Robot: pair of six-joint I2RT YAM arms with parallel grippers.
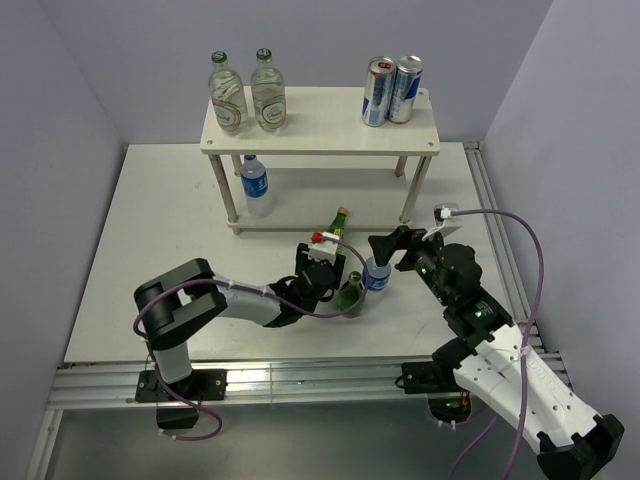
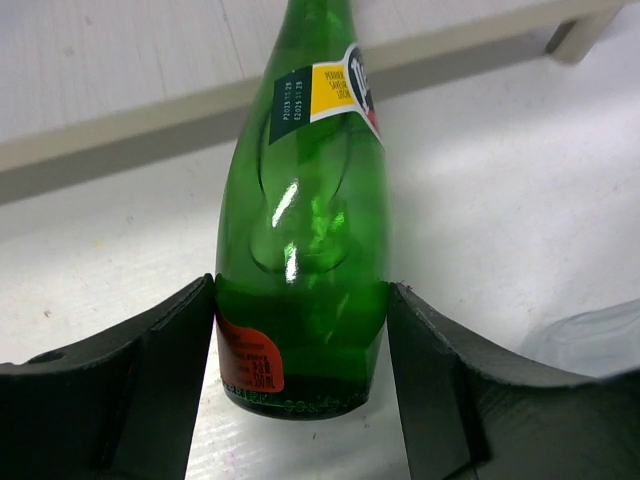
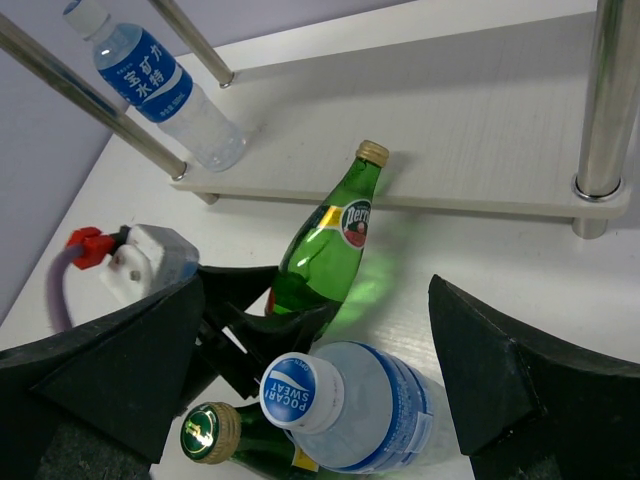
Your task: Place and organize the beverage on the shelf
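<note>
Green Perrier bottle [image 3: 322, 255] near Pocari Sweat bottle [image 3: 352, 408]

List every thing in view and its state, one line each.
Green glass Perrier bottle: tipped over, neck towards pale cream two-tier shelf.
Left claw: shut on its base.
Second green glass bottle: upright, capped.
Right claw: open.
Clear plastic Pocari Sweat bottle: upright, capped, below its fingers.
Two green-capped clear glass bottles: upright on shelf top.
Two silver-blue cans: upright on shelf top.
Blue-labelled clear water bottle: upright on lower tier.
</note>
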